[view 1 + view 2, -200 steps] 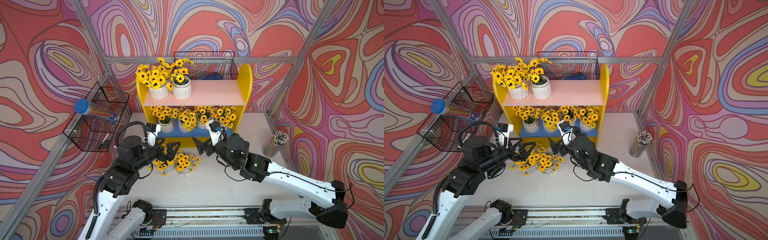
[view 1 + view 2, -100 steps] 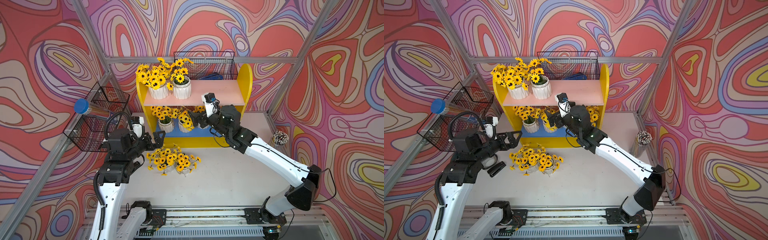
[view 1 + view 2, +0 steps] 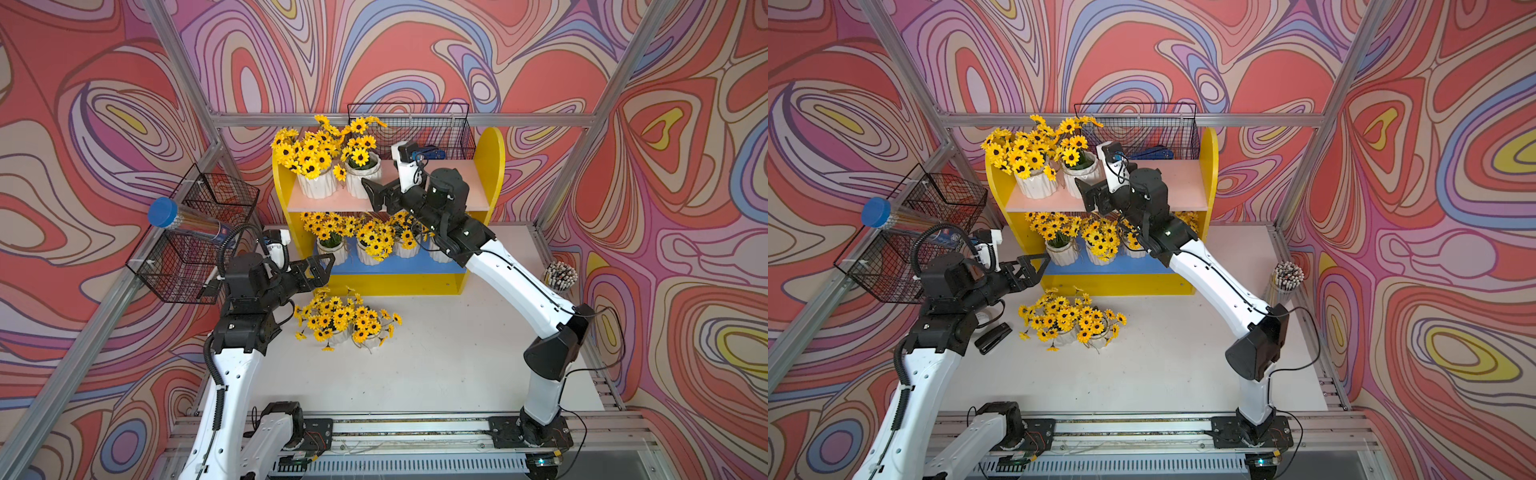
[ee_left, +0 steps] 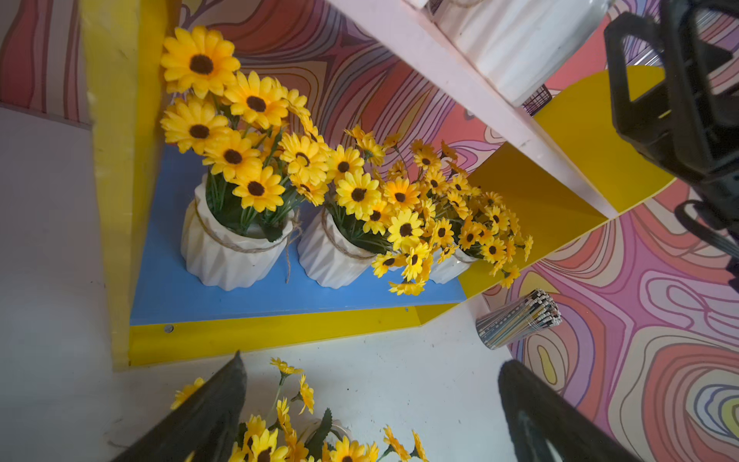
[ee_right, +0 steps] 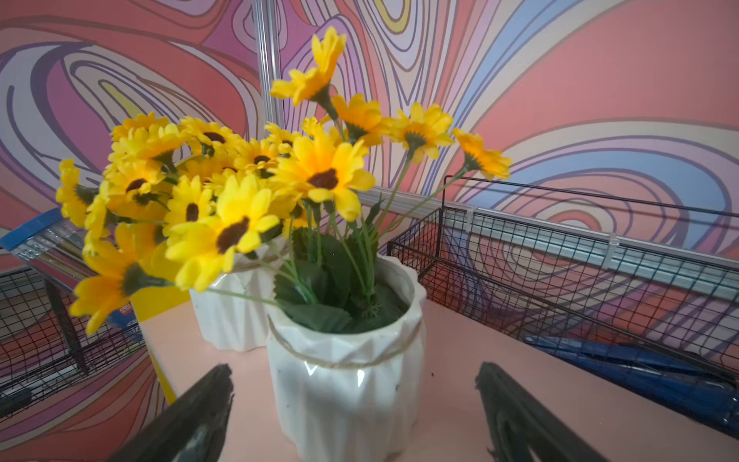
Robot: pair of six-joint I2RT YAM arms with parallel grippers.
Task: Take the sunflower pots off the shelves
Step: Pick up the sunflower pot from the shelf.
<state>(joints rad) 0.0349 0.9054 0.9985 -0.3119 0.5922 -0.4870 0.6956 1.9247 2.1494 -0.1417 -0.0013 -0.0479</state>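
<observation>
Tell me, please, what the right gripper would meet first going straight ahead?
The right gripper would most likely meet the nearer sunflower pot on the pink upper board, centred ahead of its open jaws.

Both top views look down on the shelves (image 3: 492,174); wrist views (close) face them.

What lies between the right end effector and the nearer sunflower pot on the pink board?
Nothing. The right wrist view shows only bare pink board between the open right end effector and the sunflower pot.
</observation>
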